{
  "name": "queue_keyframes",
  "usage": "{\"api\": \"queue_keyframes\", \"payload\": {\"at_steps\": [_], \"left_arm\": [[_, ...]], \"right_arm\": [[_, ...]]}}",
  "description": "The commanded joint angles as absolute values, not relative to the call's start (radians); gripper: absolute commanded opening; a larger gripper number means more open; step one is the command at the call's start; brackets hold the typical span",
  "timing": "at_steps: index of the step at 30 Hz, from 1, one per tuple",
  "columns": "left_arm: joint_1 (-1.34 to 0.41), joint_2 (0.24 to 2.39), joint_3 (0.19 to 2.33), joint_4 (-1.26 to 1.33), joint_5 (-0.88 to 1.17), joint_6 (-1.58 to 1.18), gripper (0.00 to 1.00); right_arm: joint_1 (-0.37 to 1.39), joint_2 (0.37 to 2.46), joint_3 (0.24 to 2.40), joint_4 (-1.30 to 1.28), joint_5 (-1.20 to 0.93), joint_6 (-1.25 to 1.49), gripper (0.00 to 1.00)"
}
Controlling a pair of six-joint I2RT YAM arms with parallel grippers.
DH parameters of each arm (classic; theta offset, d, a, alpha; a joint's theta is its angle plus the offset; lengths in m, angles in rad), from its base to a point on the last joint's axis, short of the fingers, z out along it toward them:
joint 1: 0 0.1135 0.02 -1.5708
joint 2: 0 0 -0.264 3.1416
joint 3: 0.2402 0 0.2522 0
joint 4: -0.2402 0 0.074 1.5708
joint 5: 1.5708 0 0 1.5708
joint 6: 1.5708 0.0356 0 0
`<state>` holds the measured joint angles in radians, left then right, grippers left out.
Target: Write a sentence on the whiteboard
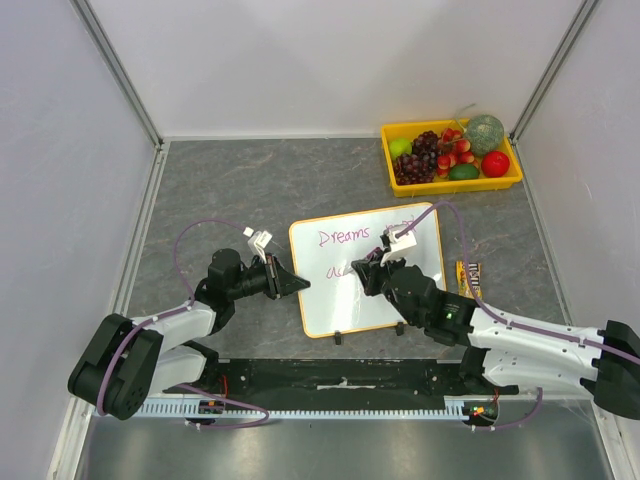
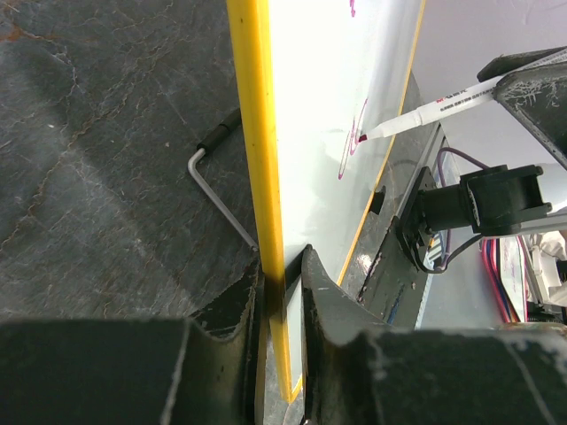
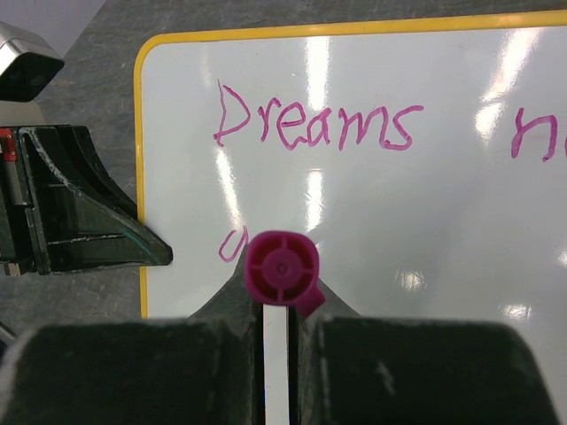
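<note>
On bench, in middle toward near edge: whiteboard, with "Dreams" written in pink. At far right corner, close behind whiteboard: yellow tray with fruit. Left jaws clamped on left edge of whiteboard. Right jaws clamped on marker, tip against whiteboard below "Dreams".

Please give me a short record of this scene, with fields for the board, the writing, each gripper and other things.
board: whiteboard, yellow-orange frame
writing: "Dreams" in magenta; second line begun below it
left gripper: shut on the whiteboard's left edge
right gripper: shut on a marker, tip at the board
far right corner: yellow tray with fruit
</note>
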<state>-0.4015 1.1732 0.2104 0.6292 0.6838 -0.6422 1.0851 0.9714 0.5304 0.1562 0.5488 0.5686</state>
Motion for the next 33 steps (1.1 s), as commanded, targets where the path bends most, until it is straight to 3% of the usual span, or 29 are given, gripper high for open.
{"api": "queue_keyframes", "payload": {"at_steps": [1,19,33], "left_arm": [[-0.405,1.181,0.210,0.577,0.611,-0.545,0.02],[-0.405,1.180,0.210,0.577,0.611,-0.545,0.02],[-0.405,1.178,0.210,0.577,0.611,-0.545,0.02]], "right_arm": [[1.081,0.957,0.552,0.117,0.617,0.548,0.00],[1.075,0.954,0.666,0.117,0.646,0.457,0.00],[1.062,0.991,0.635,0.143,0.598,0.492,0.00]]}}
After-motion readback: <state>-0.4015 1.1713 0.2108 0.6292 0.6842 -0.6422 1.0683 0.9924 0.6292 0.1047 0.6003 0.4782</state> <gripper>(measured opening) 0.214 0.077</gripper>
